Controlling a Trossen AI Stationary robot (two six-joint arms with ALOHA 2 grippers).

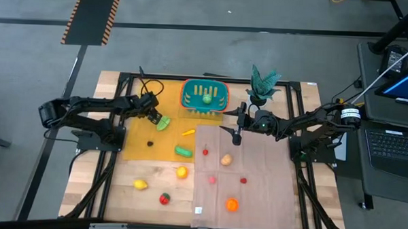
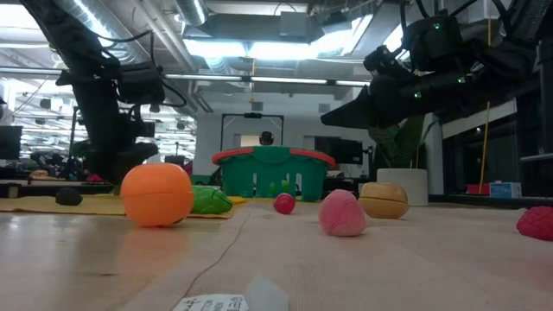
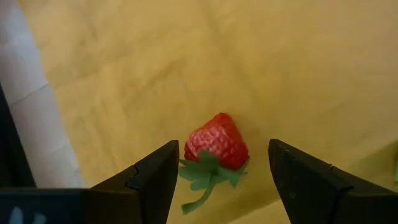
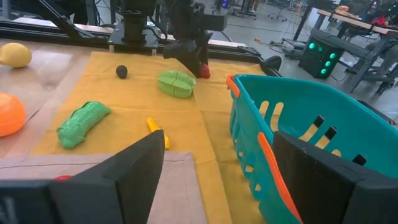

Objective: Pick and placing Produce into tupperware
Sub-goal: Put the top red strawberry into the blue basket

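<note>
- Wooden table (image 1: 86, 185) under both arms, with a yellow cloth (image 1: 142, 136) on its left half and a tan cloth (image 1: 255, 198) on its right.
- My left gripper (image 3: 221, 177) is low over the yellow cloth, fingers spread apart and holding nothing; a red strawberry (image 3: 217, 142) with a green stem lies on the cloth between the fingertips, not touching either.
- Just beside that gripper I see a round green piece (image 1: 163, 122) on the same cloth.
- My right gripper (image 4: 217, 165) hangs near the tupperware (image 1: 204, 96), jaws wide apart and empty; from its wrist camera the teal wall and orange rim fill the near side.
- Inside the tupperware sits one small green-yellow piece (image 1: 206, 98) (I can't tell which fruit).
- Other produce lies loose: a green pickle-shaped piece (image 1: 183, 152), an orange sliver (image 1: 188, 132), an orange (image 1: 232, 204), a lemon (image 1: 140, 185) and a tan potato-like piece (image 1: 225, 159).
- A potted plant (image 1: 262, 82) stands at the table's far edge, right of the tupperware.
</note>
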